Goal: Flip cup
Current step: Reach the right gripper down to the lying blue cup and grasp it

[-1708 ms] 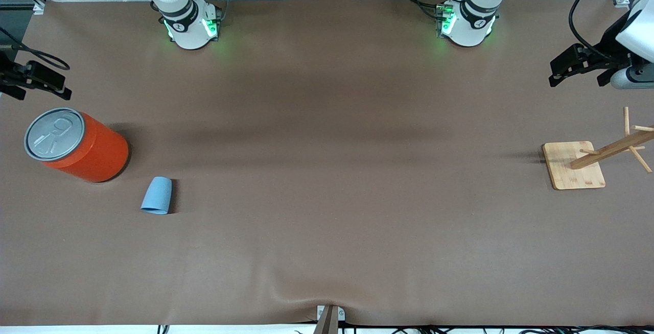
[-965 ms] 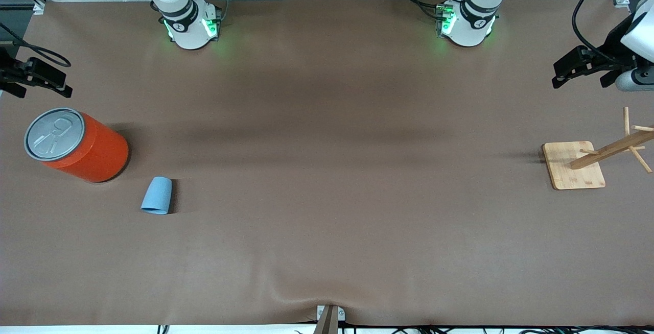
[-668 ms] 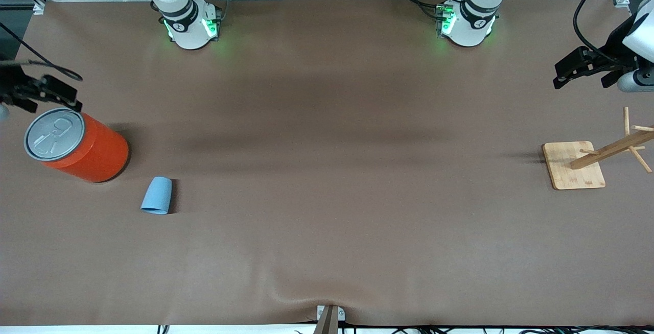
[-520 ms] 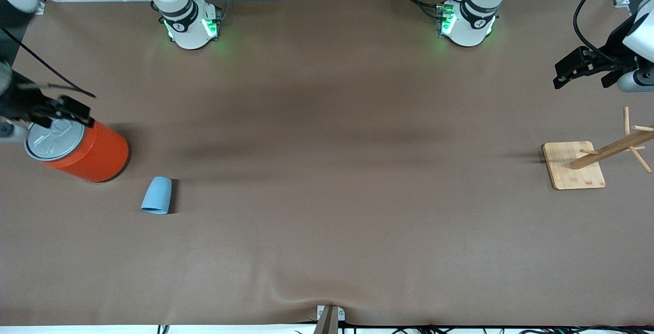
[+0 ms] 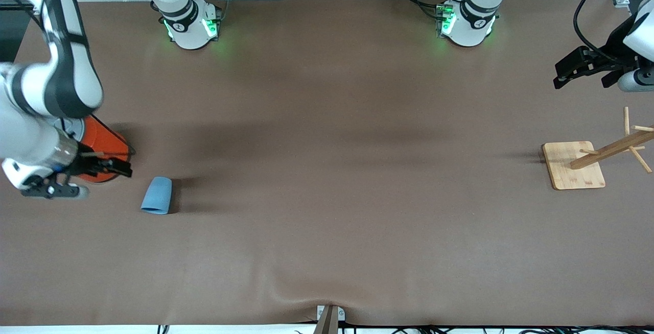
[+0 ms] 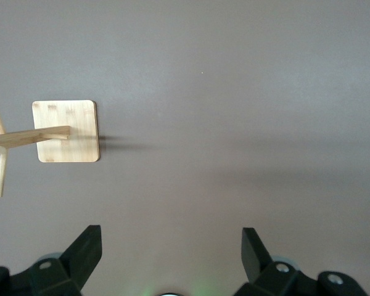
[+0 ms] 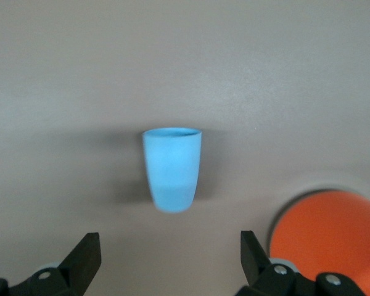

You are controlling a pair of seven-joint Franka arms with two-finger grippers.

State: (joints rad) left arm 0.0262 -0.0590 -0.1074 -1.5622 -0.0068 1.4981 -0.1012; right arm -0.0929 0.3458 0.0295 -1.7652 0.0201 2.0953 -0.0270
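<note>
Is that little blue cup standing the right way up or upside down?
Neither, it seems: it's on its side. The cup lies on the table, its wide open end to one side, its narrower closed end to the other.

Even overhead light, soft shadows.
The desk [image 5: 327, 181] shows dim bands across mid-frame; the cup [image 7: 171, 168] looks slightly blurred in the right wrist view.

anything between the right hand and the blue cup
Nothing: in the right wrist view only bare brown table separates the open right hand from the cup; the orange can sits off to the side.
</note>
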